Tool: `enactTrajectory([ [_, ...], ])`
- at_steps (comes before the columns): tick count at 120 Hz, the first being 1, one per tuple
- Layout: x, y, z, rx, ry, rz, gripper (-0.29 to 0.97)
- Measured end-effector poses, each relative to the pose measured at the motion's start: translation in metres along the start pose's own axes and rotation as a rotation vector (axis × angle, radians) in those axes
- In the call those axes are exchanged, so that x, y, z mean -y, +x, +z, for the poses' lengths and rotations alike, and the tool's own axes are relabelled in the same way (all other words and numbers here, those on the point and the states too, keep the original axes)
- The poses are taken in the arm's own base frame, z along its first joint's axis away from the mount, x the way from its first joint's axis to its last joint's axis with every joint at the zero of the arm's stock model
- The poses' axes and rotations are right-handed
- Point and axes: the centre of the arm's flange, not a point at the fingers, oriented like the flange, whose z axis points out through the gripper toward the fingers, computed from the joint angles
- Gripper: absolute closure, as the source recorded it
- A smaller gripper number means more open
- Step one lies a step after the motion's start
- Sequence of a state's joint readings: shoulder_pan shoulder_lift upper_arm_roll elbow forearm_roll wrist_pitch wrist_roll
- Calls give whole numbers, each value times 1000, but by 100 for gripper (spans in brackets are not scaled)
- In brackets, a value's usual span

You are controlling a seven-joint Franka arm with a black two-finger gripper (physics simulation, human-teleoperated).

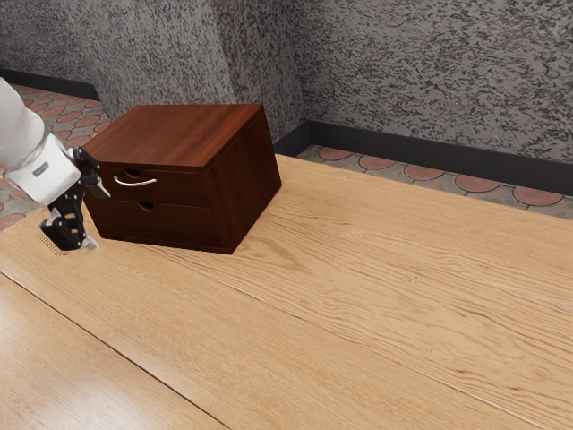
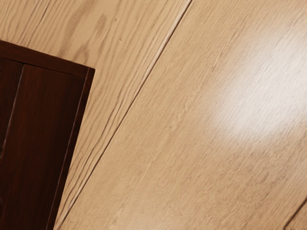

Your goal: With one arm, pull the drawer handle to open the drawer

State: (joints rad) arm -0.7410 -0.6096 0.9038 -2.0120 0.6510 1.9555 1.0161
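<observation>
Pincer (image 1: 70, 237) hangs low over the desk (image 1: 358, 296), just off the dark wooden drawer cabinet's (image 1: 183, 134) front and apart from the silver handle (image 1: 134, 182). Can't tell if it's spread or pressed together.

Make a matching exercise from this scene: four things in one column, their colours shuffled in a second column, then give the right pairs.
Things
1. cabinet
2. handle
3. table
4. floor tiles

Colours
A. terracotta red
B. pale oak
C. silver
D. dark reddish brown

Pairs: 1-D, 2-C, 3-B, 4-A
</observation>
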Motion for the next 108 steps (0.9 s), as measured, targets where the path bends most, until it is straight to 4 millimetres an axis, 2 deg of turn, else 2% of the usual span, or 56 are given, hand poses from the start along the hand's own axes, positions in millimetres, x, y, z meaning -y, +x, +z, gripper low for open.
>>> enactTrajectory([
  [18,11,-7,28,9,-26,28,0],
  [25,16,-8,32,4,-23,36,0],
  [49,59,-15,62,-16,-18,27,0],
  [76,82,-29,72,-19,-4,13,0],
  [95,95,-36,91,-18,-16,5,0],
  [108,103,-34,88,-21,0,10,0],
])
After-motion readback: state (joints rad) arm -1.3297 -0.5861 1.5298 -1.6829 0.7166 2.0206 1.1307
